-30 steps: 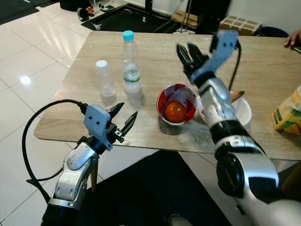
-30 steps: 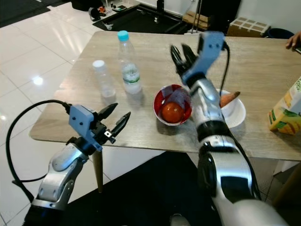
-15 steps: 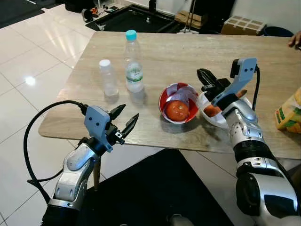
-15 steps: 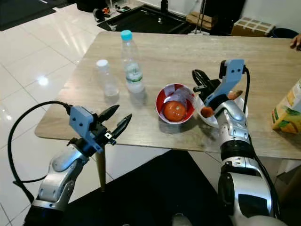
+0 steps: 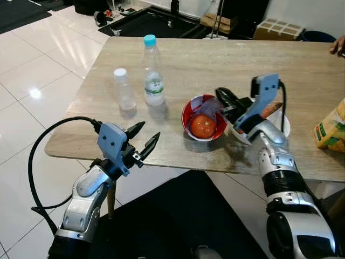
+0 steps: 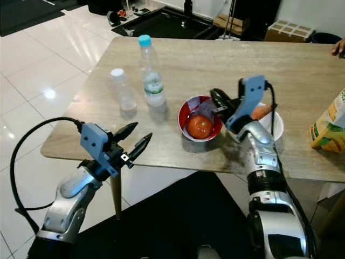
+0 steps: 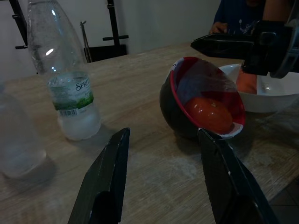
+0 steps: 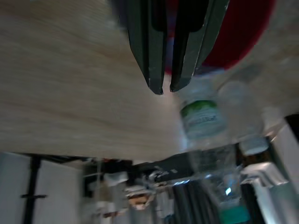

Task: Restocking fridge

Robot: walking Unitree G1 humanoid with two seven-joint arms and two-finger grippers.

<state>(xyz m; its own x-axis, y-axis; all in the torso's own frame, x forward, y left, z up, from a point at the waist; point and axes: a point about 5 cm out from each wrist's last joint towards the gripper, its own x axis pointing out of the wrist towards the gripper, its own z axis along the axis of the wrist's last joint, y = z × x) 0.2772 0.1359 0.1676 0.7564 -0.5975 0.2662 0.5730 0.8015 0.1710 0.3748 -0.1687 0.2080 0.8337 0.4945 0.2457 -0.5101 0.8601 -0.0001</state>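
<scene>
The one legible word is "SPRIT…", dark letters on the pale part of the label of the tall clear bottle (image 7: 60, 70) with the blue cap, which stands on the table (image 5: 205, 65) toward its left edge; the letters run on round the curve of the bottle and the end of the word is out of sight, and a barcode sits just beneath them. The yellow and green carton (image 5: 330, 128) at the table's right edge carries printing too small to make out.
</scene>
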